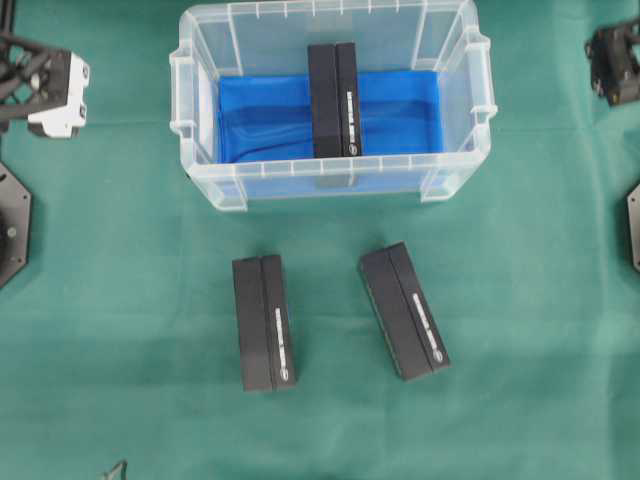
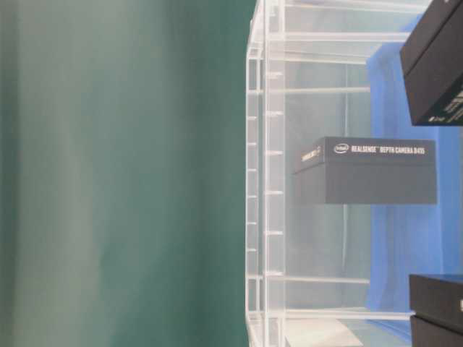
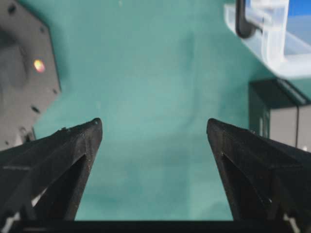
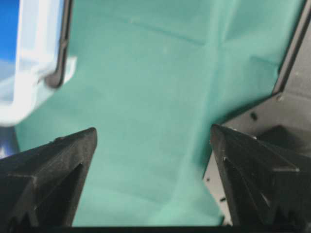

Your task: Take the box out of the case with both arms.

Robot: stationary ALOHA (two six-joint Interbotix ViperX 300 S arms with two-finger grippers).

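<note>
The box (image 1: 333, 98) stands inside the case (image 1: 455, 180), on its blue sheet (image 1: 260, 115). Both arms sit well off to the sides, left gripper (image 3: 154, 128) and right gripper (image 4: 153, 133) gaping wide and empty. The approach is just starting; next, both should close in on the box from either side.

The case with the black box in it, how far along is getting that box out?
Done: nothing on this box yet; it sits in the case on the blue sheet. Two similar black boxes already lie outside on the green cloth. In hand: nothing; the left gripper and right gripper are open over bare cloth, beside the case. Left: reach in from both sides, grip the box and lift it out.
</note>
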